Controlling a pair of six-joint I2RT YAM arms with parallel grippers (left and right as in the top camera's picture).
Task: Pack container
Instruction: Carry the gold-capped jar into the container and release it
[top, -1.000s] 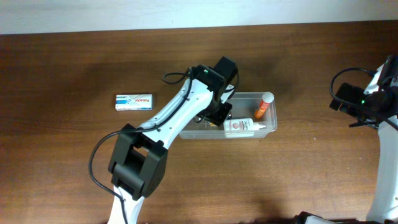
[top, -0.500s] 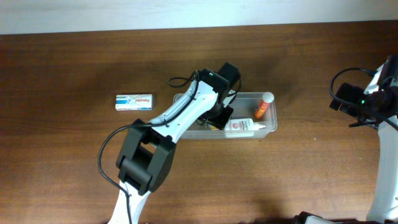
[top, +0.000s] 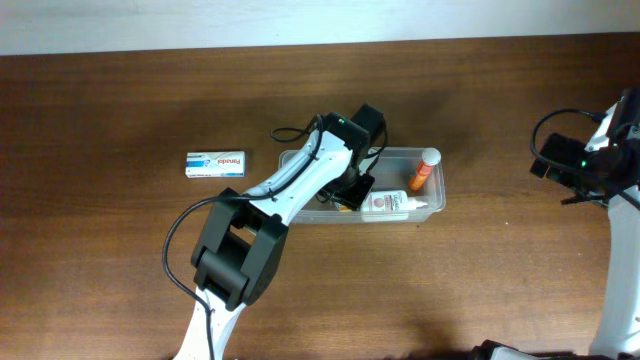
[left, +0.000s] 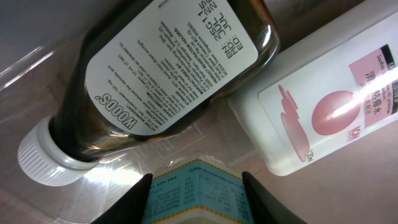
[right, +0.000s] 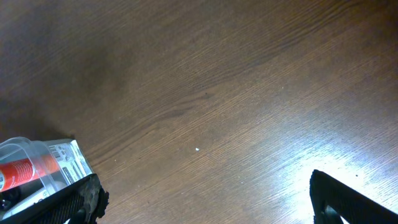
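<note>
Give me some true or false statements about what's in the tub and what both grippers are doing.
1. The dark bottle lies in the container. True.
2. The blue-and-white box is in the container. False: it lies on the table, left of it.
3. The left gripper is empty. False: it is shut on a small labelled jar.
4. The right gripper is open above the table. True.
5. The orange tube stands upright. False: it lies in the container.

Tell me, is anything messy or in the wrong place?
Nothing is spilled or broken. One blue-and-white box lies alone on the table, outside the container where the bottles lie. The left gripper holds a small jar down in the container.
</note>
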